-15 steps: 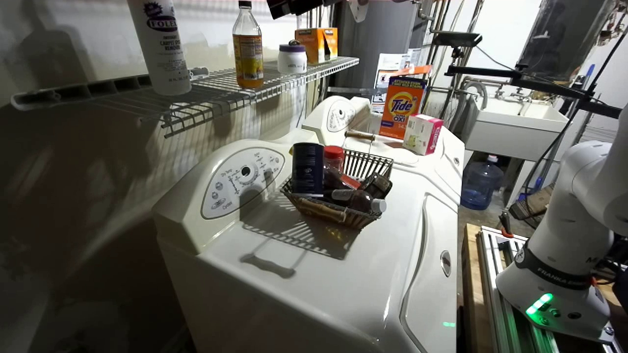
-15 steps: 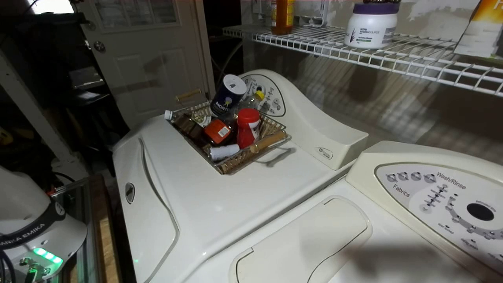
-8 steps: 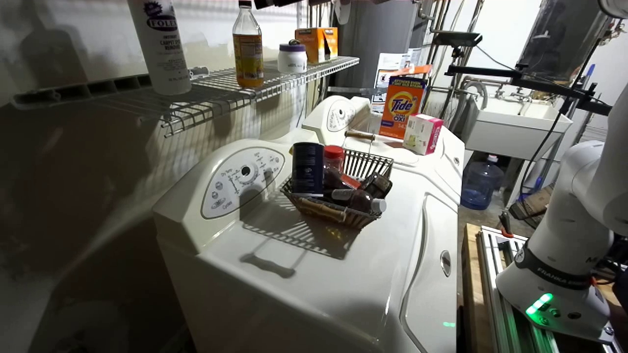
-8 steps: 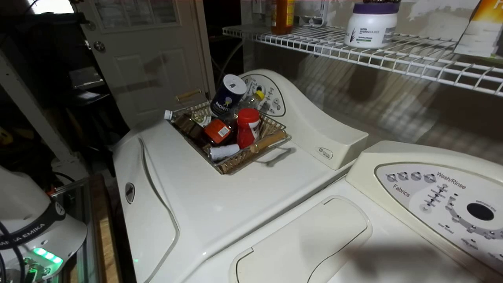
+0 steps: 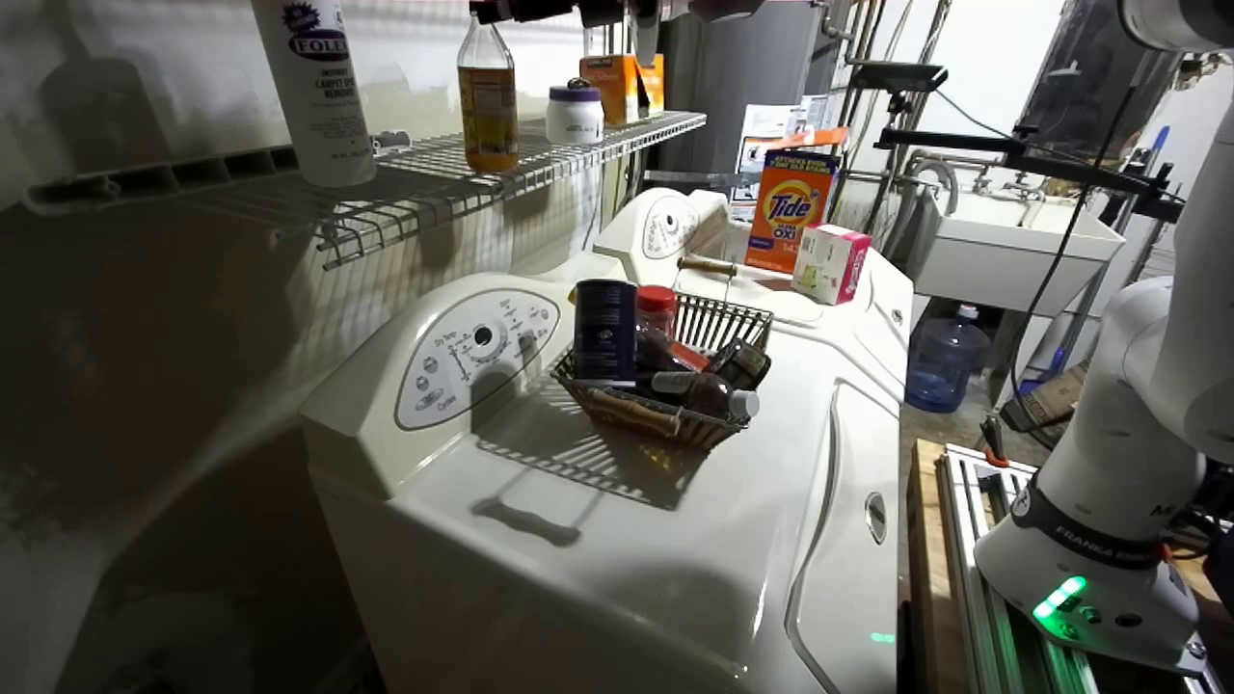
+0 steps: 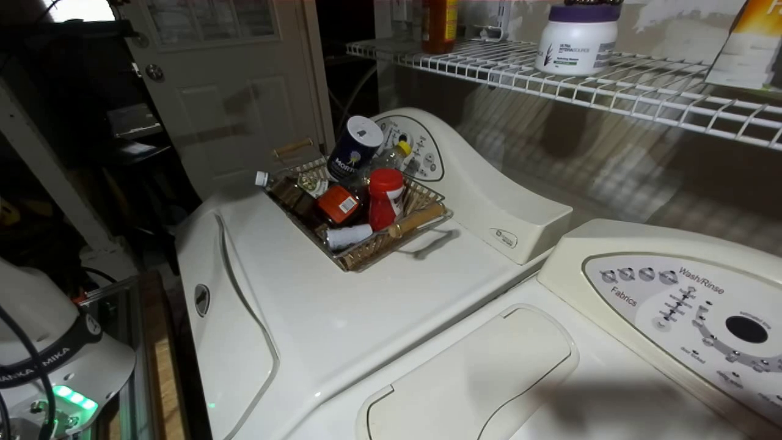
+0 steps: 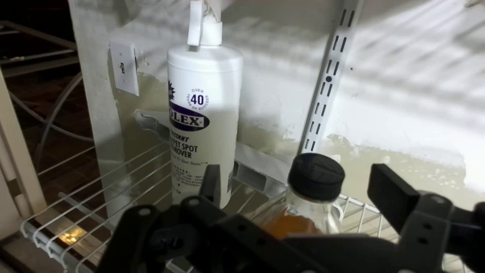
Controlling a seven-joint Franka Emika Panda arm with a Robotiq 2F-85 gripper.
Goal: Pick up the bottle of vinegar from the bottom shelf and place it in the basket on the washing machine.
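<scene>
The vinegar bottle (image 5: 490, 120) stands upright on the white wire shelf (image 5: 549, 175). Its lower part shows in an exterior view (image 6: 438, 27). In the wrist view its black cap (image 7: 316, 176) and clear neck with amber liquid are between the fingers. My gripper (image 7: 300, 185) is open, with a gap on each side of the cap; the bottle's lower part is hidden behind it. In an exterior view the gripper (image 5: 525, 10) is at the top edge, level with the cap. The brown wire basket (image 6: 366, 255), full of bottles and jars, sits on the white washing machine (image 6: 342, 305).
A white spray bottle (image 7: 206, 87) stands left of the vinegar, close to one finger. A white jar with purple lid (image 5: 575, 116) and an orange box (image 5: 617, 89) share the shelf. A Tide box (image 5: 789, 212) and a pink-white box (image 5: 831, 265) stand on the adjoining machine.
In an exterior view the gripper has moved left along the shelf, up to the vinegar bottle's cap. The arm's upper links have shifted left too. The bottle and basket have not moved.
</scene>
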